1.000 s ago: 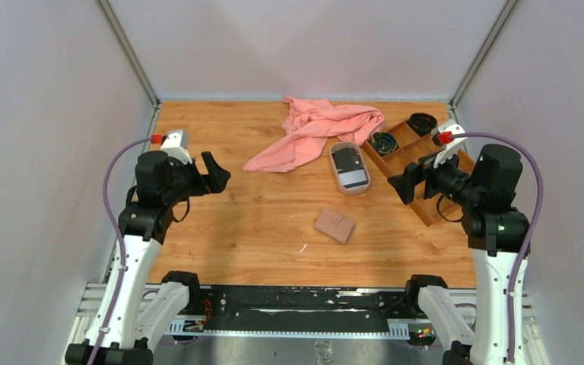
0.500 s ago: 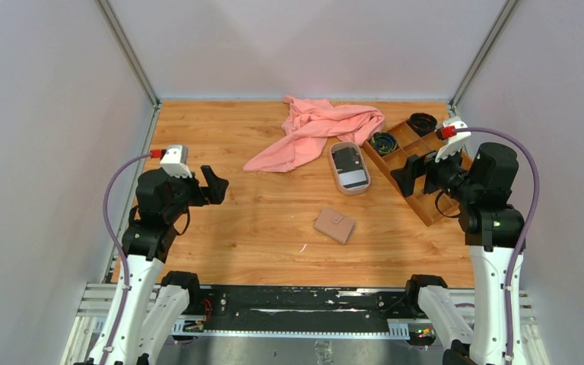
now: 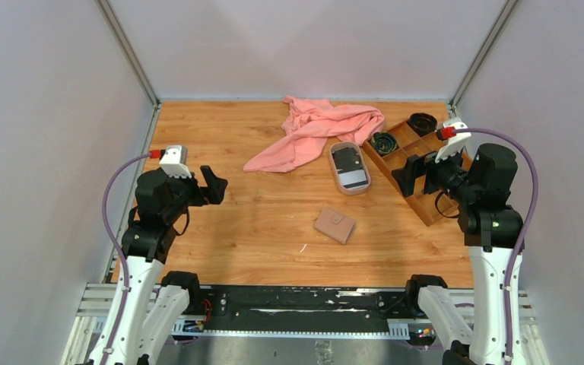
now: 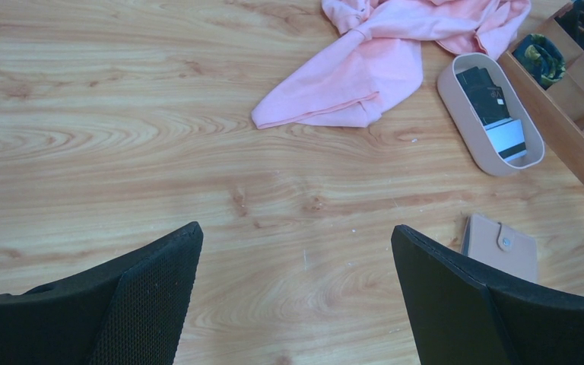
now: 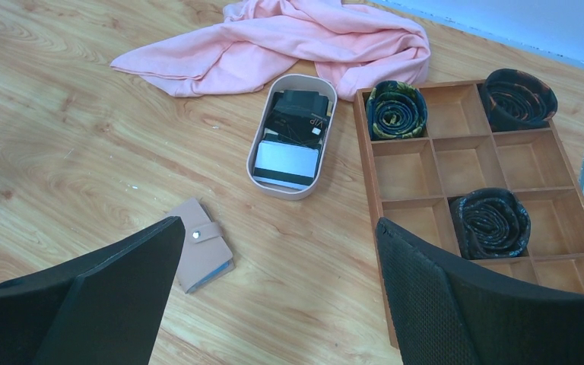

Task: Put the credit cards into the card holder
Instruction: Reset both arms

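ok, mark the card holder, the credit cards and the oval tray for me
card holder [image 3: 334, 225], top view, middle of its closed cover.
credit cards [image 5: 293, 133], right wrist view, dark cards at the stack's middle.
oval tray [image 5: 285, 192], right wrist view, its near rim.

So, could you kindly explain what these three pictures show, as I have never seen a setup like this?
These are two robot arms bolted at the near edge of a wooden table. The wide picture comes from a fixed camera above and behind them. The other two come from a camera on each wrist, so the black shapes at the bottom are that arm's own fingers. The left gripper and the right gripper are both open and hold nothing. On the table lie a closed pinkish-tan card holder, an oval tray containing the credit cards, a crumpled pink cloth, and a brown compartment tray with three dark rolls in it.
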`<state>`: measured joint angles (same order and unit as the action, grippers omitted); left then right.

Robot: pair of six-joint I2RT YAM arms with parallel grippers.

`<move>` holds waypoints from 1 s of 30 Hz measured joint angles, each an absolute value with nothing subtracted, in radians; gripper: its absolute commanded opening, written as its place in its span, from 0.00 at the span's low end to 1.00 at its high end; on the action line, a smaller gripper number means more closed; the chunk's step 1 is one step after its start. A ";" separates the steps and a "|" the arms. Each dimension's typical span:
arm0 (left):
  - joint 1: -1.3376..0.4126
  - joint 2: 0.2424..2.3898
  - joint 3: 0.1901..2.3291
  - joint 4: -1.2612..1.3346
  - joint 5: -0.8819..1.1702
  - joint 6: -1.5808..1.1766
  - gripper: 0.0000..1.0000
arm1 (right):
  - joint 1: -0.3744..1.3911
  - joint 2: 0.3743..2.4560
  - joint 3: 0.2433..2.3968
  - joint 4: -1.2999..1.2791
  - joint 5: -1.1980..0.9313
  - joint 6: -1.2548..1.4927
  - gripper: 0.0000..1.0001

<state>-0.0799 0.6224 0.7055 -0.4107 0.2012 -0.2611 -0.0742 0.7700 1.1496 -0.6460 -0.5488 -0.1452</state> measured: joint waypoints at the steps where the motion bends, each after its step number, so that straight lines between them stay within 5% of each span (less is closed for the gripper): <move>1: -0.080 0.622 0.706 -0.411 0.201 -0.261 1.00 | -0.075 0.769 1.150 -0.646 -0.549 -0.145 1.00; 30: -0.080 0.619 0.705 -0.411 0.197 -0.242 1.00 | -0.075 0.768 1.149 -0.645 -0.531 -0.145 1.00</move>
